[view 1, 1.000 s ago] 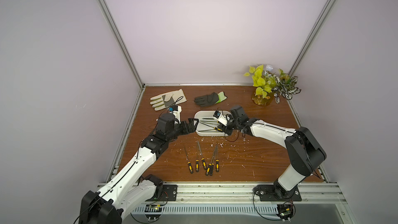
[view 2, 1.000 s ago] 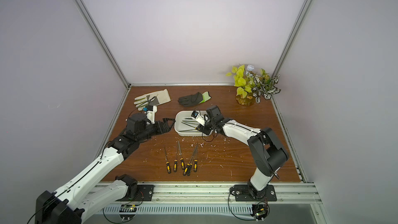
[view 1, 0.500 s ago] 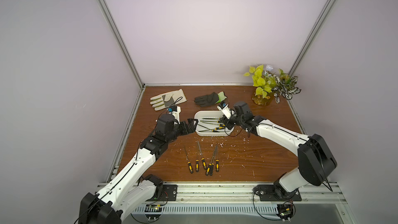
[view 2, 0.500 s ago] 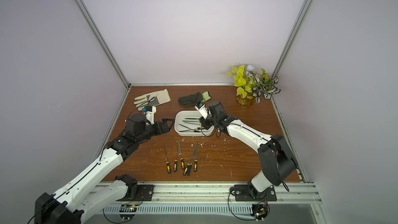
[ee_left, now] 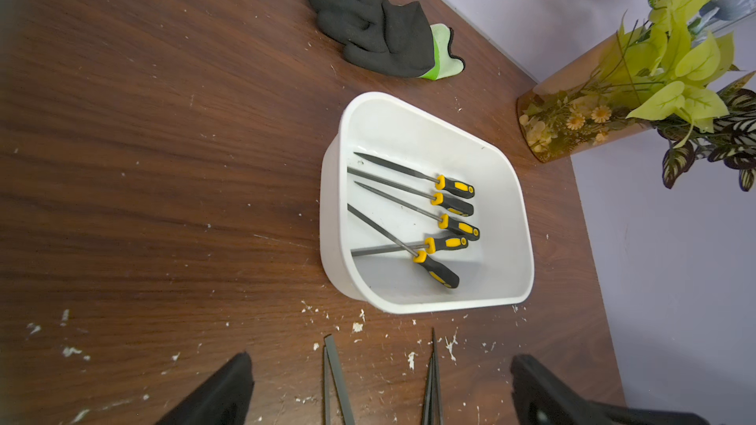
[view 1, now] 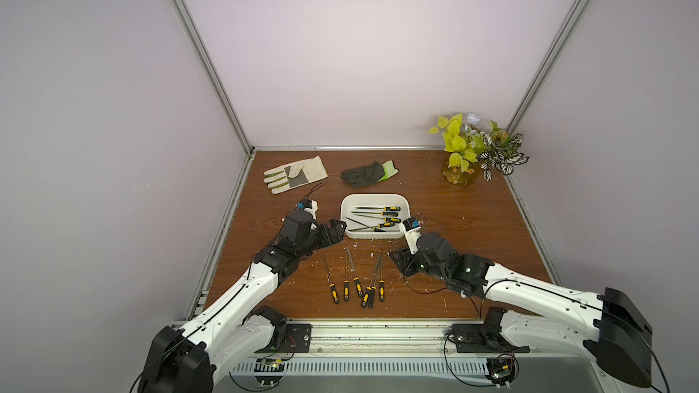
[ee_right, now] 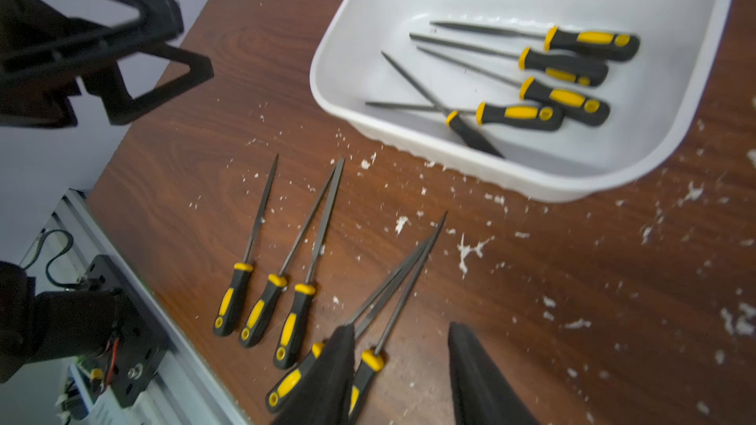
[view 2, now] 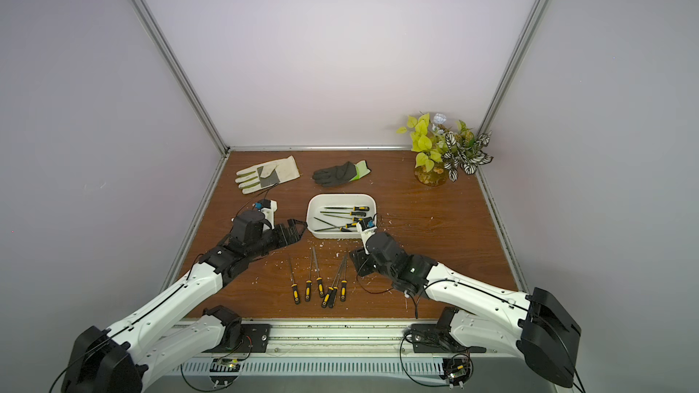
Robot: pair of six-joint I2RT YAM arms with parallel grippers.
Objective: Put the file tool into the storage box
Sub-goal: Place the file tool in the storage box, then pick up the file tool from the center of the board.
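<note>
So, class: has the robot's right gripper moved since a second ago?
Yes. The right gripper has pulled back from over the shallow white plastic storage box, toward the robot, and is now beside the loose yellow-handled files.

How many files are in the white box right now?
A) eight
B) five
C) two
B: the left wrist view shows five files with yellow-and-black handles lying in the box, two of them crossed.
</note>
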